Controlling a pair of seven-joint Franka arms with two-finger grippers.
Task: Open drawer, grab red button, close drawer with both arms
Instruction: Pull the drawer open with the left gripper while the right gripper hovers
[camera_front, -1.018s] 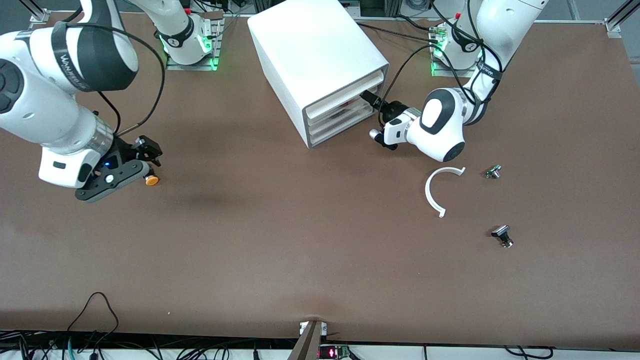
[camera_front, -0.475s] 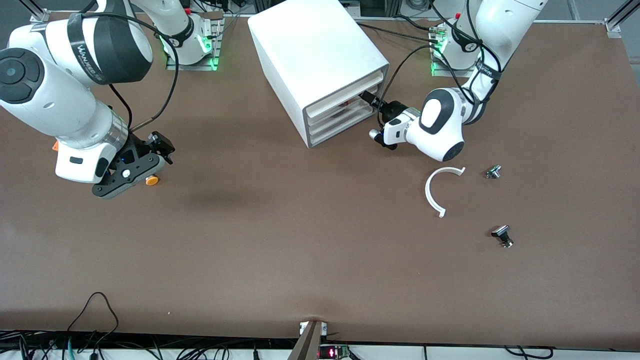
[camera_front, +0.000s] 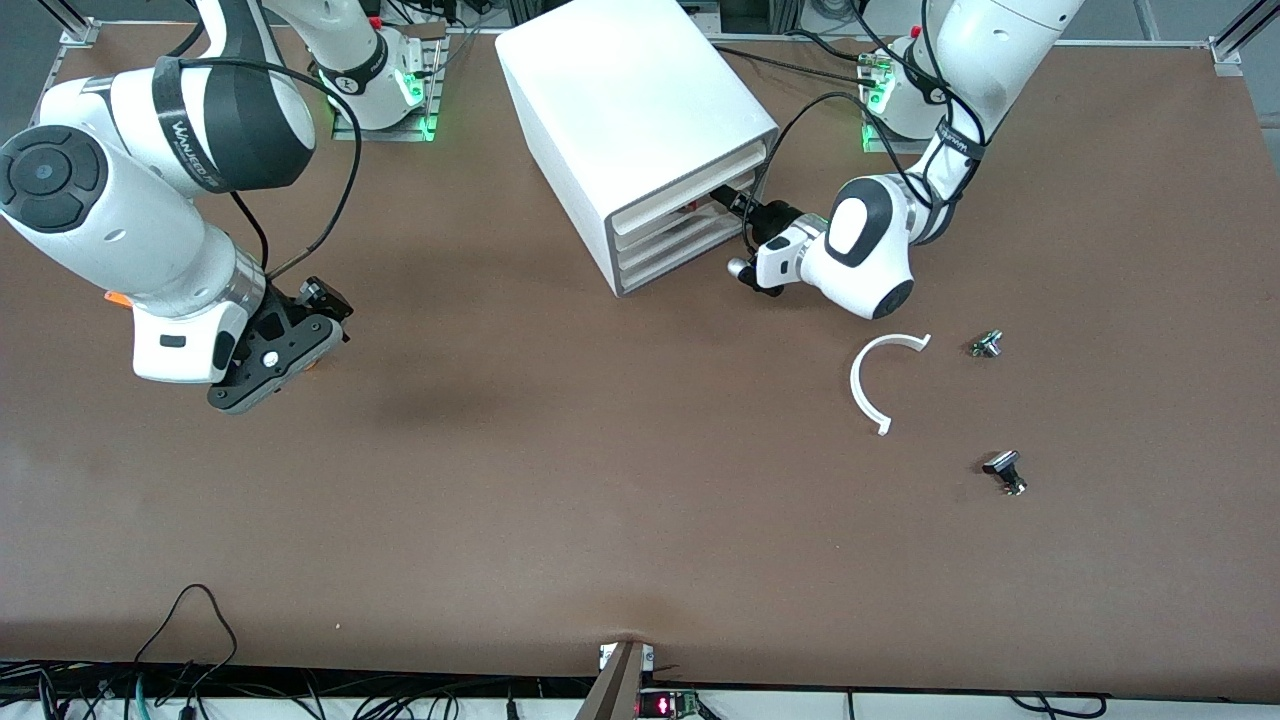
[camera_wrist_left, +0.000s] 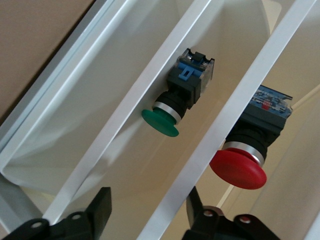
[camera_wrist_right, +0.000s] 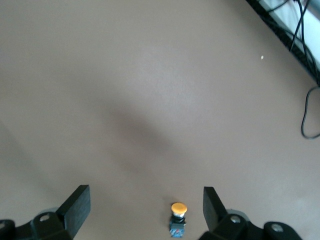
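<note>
The white cabinet (camera_front: 640, 120) stands near the arms' bases, its three drawers all looking pushed in. My left gripper (camera_front: 735, 203) is at the cabinet's front. In the left wrist view it (camera_wrist_left: 148, 210) is open, with a drawer's sloped white lip (camera_wrist_left: 200, 150) between its fingers and not gripped. Through the drawer fronts I see the red-capped button (camera_wrist_left: 245, 157) lying inside, and a green-capped button (camera_wrist_left: 167, 112) in the drawer beside it. My right gripper (camera_front: 318, 318) is open and empty, high over the table toward the right arm's end.
An orange-capped black button (camera_wrist_right: 178, 216) lies on the table between my right gripper's fingers (camera_wrist_right: 80, 202), untouched. A white curved strip (camera_front: 868, 385), a small metal part (camera_front: 986, 344) and a black part (camera_front: 1005, 472) lie toward the left arm's end. An orange box (camera_front: 117, 297) peeks from under the right arm.
My right arm has shifted slightly and now covers the orange-capped button in the front view. My left gripper has moved slightly closer into the drawer fronts.
</note>
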